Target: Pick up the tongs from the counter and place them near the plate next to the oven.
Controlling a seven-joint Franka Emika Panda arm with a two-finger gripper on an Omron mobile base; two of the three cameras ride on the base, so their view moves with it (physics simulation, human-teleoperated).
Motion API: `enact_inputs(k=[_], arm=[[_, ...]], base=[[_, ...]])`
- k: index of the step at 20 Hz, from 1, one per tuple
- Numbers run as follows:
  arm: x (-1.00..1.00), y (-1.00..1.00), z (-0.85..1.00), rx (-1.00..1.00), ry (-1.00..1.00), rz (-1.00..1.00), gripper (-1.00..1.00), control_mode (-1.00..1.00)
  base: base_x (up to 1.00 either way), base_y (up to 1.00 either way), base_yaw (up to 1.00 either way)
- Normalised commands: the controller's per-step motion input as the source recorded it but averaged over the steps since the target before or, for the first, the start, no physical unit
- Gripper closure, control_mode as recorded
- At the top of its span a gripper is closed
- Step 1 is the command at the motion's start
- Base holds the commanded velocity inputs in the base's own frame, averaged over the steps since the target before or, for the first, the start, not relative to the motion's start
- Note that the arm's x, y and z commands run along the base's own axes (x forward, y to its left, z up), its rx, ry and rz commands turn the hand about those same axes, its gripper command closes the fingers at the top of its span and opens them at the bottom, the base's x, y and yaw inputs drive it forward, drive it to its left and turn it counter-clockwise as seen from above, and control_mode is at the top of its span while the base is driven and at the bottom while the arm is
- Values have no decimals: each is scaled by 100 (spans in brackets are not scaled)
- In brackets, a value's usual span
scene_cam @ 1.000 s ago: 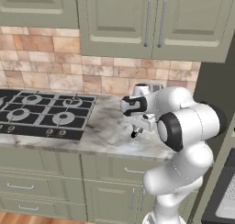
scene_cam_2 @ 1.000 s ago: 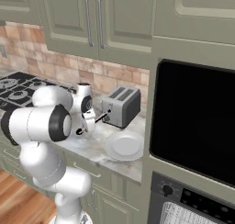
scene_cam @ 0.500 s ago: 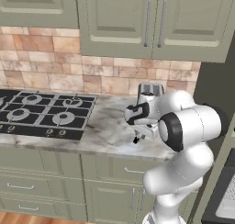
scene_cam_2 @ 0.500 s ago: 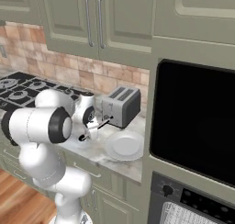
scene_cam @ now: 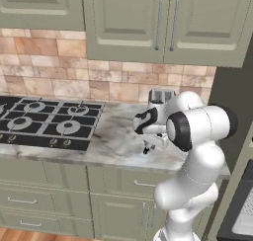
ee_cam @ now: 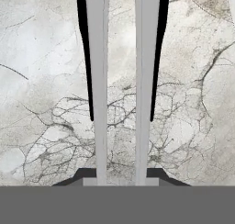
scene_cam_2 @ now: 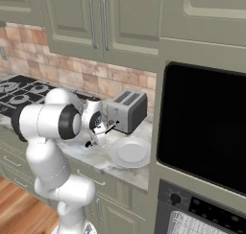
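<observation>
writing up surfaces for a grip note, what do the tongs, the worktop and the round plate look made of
The long slim grey tongs look like matte metal: two flat pale arms with black edging. The veined grey-and-tan worktop looks like polished marble or similar stone, with fine dark cracks and soft sheen. The round pale plate looks like smooth glazed ceramic, though plastic cannot be ruled out.

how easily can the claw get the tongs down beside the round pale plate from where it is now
Probably easily: the claw, shut on the slim dark grey tongs, hangs above bare marbled counter just left of the round pale plate, with nothing between.
</observation>
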Motion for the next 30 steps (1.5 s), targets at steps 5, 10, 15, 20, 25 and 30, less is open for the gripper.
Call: enact_inputs(k=[5,10,15,20,25,30], arm=[[1,-3,-29,0,0,4,-100,-100],[1,-10,-13,0,0,0,-100,-100],[-18,-7,22,0,-3,3,-100,-100],[-27,-1,36,0,-1,8,-100,-100],[-48,-4,31,0,0,9,-100,-100],[-63,-1,23,0,0,2,-100,-100]], base=[[0,0,0],[0,0,0],[0,0,0],[0,0,0],[0,0,0],[0,0,0]])
